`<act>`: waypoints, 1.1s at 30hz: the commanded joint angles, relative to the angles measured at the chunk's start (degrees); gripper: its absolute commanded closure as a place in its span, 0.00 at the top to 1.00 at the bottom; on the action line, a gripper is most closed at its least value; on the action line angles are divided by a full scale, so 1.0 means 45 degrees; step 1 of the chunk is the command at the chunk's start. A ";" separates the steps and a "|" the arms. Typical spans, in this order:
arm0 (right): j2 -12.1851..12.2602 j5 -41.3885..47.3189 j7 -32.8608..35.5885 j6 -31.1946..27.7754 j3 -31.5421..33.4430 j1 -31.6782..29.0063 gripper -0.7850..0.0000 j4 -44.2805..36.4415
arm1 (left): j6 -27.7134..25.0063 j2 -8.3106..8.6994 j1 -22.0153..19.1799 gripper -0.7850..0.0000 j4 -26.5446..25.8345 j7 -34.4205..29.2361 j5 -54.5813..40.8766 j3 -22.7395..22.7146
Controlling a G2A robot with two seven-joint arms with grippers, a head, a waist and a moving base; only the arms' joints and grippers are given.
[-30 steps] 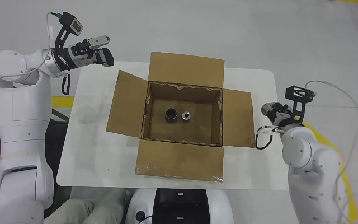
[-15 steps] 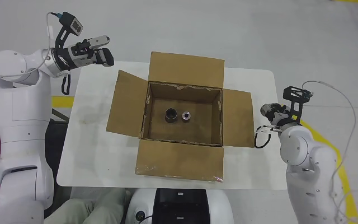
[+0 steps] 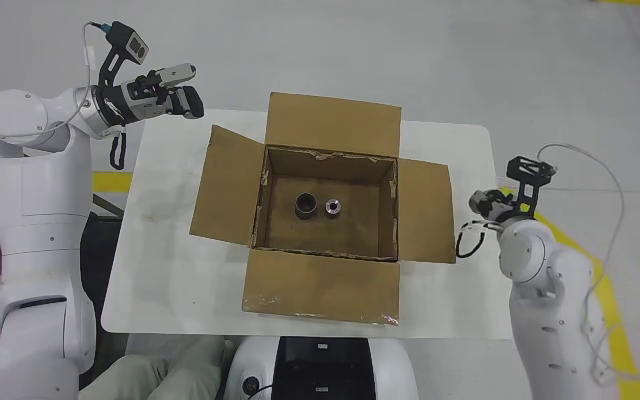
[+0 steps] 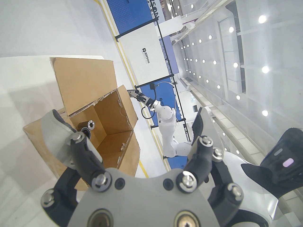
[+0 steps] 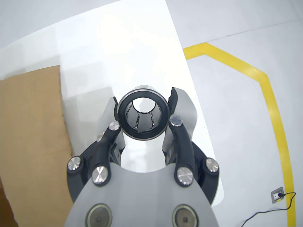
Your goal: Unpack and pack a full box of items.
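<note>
Item: your right gripper (image 5: pixel 144 98), clamped on a black linear bearing (image 5: pixel 144 133); your left gripper (image 4: pixel 127 119), fingers spread apart.
Detail: you hold the bearing above the right edge of the white table (image 3: pixel 165 260), just beside the right flap of the open cardboard box (image 3: pixel 335 120). On the box floor, side by side: one dark bearing (image 3: pixel 306 206), one small silver flanged part (image 3: pixel 333 208). Your left gripper hangs above the table's far left corner, well apart from the box.

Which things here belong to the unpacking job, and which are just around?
Job: open brown cardboard box; dark metal cylinder and small silver flanged ring inside it; black hollow bearing cylinder in the right gripper; open left gripper.
Around: white table; yellow floor line; floor socket with black cable.
</note>
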 commanded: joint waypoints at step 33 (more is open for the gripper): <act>-0.0206 0.1088 -0.0559 0.0695 -0.0377 0.2544 0.16 0.5327 | 0.0000 0.0000 0.0000 1.00 0.0000 0.0000 0.0000 0.0000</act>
